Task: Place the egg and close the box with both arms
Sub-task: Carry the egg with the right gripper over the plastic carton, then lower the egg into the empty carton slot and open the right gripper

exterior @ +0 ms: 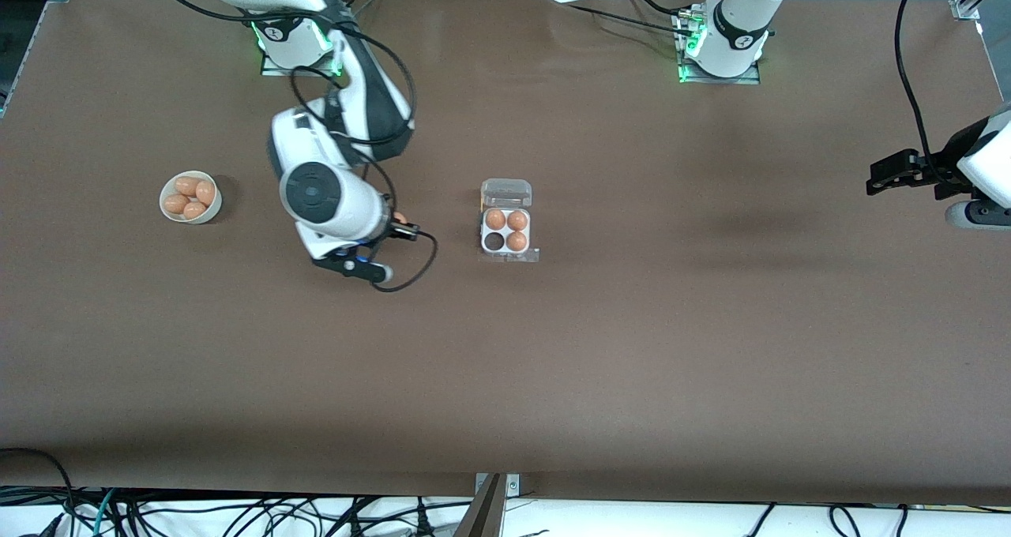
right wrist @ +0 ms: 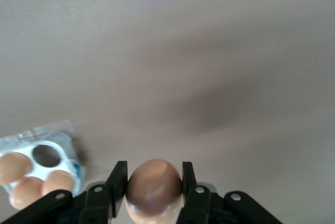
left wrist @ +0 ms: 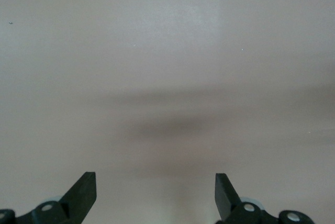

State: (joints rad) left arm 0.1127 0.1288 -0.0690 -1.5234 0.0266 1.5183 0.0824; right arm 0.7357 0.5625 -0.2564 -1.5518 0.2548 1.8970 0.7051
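Your right gripper [right wrist: 154,192] is pinching the egg [right wrist: 154,186] over bare table, short of the box [exterior: 506,230]; squeezing harder risks cracking it, misaiming risks missing the empty cell [exterior: 494,242]. Left gripper [left wrist: 156,195] is waiting, gaping, empty.

Orange-brown egg [right wrist: 153,185] between black fingers [right wrist: 116,181] of right gripper [exterior: 403,227]. Whitish tray and clear lid on box [exterior: 505,219], three orange-brown eggs [exterior: 505,226] inside, one dark cell. White bowl [exterior: 190,197] of same-coloured eggs. Plain brown table [exterior: 632,347]. Black left gripper [left wrist: 155,192]; possibly bluish marking on box edge.
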